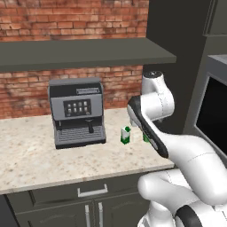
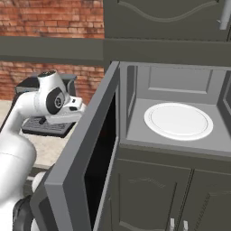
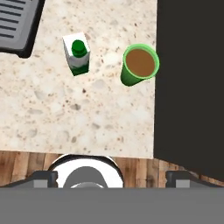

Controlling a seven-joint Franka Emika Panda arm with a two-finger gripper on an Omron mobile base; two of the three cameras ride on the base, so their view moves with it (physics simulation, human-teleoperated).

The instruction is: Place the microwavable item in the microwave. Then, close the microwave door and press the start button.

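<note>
Looking down from the hand view, we see the cup (image 3: pixel 139 64) standing upright on the counter (image 3: pixel 57 113), its brown contents facing the camera. It lies ahead of the pincer (image 3: pixel 112 177) and a little to the right in this view, so we judge that the hand must go forward and slightly to that side before it descends. The two fingertips (image 3: pixel 43 177) stand far apart at the bottom, with nothing between them, so the pincer is open and empty.

The cup stands just beside a dark wall (image 3: pixel 188 83) on its right, and the carton (image 3: pixel 77 54) is near on its left, but apart from it. We think this is the delicate point: one finger has to pass between cup and wall, and the gap there looks small. Because the cup is round and upright, any direction of grip is good, so we would choose the one that avoids both neighbours.

In the right base view the door (image 2: pixel 85 153) is swung wide open and the turntable (image 2: pixel 178 120) of the microwave (image 2: pixel 180 81) is bare, waiting for the cup.
</note>
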